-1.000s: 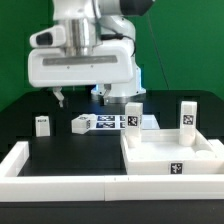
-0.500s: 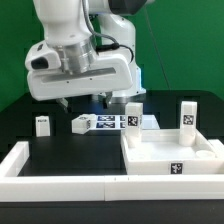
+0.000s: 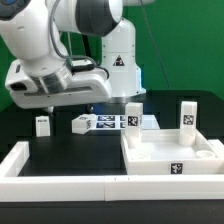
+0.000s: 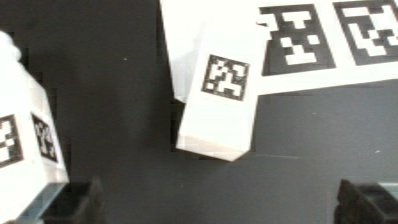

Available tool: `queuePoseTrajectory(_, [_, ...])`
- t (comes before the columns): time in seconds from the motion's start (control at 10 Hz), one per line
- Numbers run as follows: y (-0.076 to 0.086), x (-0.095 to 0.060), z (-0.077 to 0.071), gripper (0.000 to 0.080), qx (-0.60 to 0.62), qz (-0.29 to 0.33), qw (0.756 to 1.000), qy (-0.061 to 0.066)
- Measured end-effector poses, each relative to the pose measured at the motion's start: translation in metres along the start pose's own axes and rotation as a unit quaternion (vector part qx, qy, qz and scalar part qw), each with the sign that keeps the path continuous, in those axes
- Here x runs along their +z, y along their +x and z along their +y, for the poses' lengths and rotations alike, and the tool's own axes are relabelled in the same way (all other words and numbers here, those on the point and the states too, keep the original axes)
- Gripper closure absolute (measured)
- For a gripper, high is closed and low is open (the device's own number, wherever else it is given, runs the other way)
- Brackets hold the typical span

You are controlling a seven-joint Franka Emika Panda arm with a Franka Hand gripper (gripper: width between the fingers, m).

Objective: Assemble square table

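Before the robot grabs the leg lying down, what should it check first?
1. Gripper open: ok, jaws stand wide.
2. Gripper empty: ok, nothing between the fingers.
3. Lying leg seen in the wrist view: ok.
4. Fingers around the lying leg: not ok, not reached yet.
5. Lying leg clear of the marker board: cannot tell, it lies at its edge.
6. Upright legs standing at the table top: ok, two.

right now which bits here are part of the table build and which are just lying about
job: table top, two upright legs at its far edge, two lying legs
lying about: marker board, white wall bars
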State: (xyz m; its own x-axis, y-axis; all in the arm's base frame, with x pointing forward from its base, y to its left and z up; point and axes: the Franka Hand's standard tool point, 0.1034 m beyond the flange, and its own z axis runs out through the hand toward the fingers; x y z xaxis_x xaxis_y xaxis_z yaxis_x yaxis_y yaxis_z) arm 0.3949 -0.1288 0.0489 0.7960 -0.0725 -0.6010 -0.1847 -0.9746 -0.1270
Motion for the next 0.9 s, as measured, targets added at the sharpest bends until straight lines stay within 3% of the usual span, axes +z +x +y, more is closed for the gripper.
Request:
queuePoseTrajectory(0.1, [0.000,0.001,0.000,0.0150,0.009,-0.001,1.000,0.000])
queuePoseTrajectory(0.3, [-0.005,0.020,0.002,0.0150,0.078,-0.024,0.996,0.032])
queuePoseTrajectory(0.6, [-0.005,0.035,-0.011,0.0150,0.113,-0.038,0.991,0.058])
queuePoseTrajectory(0.9, [-0.004,0.036,-0.011,0.0150,0.112,-0.039,0.991,0.058])
